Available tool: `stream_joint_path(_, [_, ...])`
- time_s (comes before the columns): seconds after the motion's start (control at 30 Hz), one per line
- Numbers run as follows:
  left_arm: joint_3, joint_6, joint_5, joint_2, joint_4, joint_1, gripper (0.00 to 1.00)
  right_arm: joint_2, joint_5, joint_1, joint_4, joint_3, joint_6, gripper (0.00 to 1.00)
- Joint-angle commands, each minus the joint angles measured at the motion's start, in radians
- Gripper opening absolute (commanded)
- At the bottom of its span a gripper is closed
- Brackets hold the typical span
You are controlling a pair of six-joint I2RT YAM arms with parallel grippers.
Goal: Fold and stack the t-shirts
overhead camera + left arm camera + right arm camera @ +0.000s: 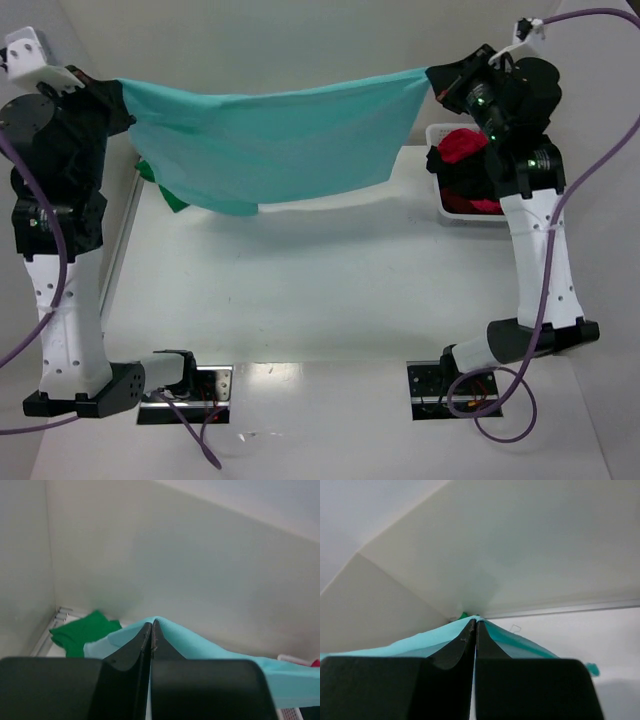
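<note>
A light teal t-shirt (280, 140) hangs stretched in the air across the back of the table, held at both upper corners. My left gripper (122, 90) is shut on its left corner, and the teal cloth (200, 645) drapes over the closed fingertips. At the right corner my right gripper (432, 75) is shut on the same t-shirt (420, 641). A dark green t-shirt (165, 185) lies crumpled at the back left, partly hidden behind the teal one, and shows in the left wrist view (82, 632). Red and black t-shirts (468, 160) fill the basket.
A white plastic basket (440, 212) stands at the right side of the table beside the right arm. Pale walls close in the back and both sides. The arm bases (180, 380) sit at the near edge.
</note>
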Motion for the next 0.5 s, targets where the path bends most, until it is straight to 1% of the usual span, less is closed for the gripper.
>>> stream_joint_path(0.0, [0.162, 0.045, -0.079, -0.040, 0.042, -0.001, 0.00, -0.154, 0.108, -0.031, -0.031, 0.069, -0.052, 0.00])
stream_joint_path(0.07, [0.214, 0.047, -0.079, -0.054, 0.021, -0.001, 0.00, -0.197, 0.120, -0.031, -0.040, 0.056, -0.062, 0.00])
stream_joint_path(0.13, [0.225, 0.054, -0.079, -0.091, 0.013, -0.001, 0.00, -0.260, 0.111, -0.031, -0.048, 0.003, -0.062, 0.00])
stream_joint_path(0.23, [0.192, 0.067, -0.060, -0.172, 0.026, -0.001, 0.00, -0.335, 0.091, -0.031, -0.027, -0.109, -0.062, 0.00])
stream_joint_path(0.27, [0.173, 0.067, -0.049, -0.196, 0.026, -0.001, 0.00, -0.383, 0.083, -0.031, -0.027, -0.130, -0.054, 0.00])
stream_joint_path(0.3, [0.162, 0.067, -0.036, -0.242, 0.026, -0.001, 0.00, -0.410, 0.082, -0.031, -0.027, -0.158, -0.053, 0.00])
stream_joint_path(0.47, [0.050, 0.079, -0.057, -0.421, 0.017, -0.001, 0.00, -0.536, 0.073, -0.031, -0.107, -0.162, -0.053, 0.00])
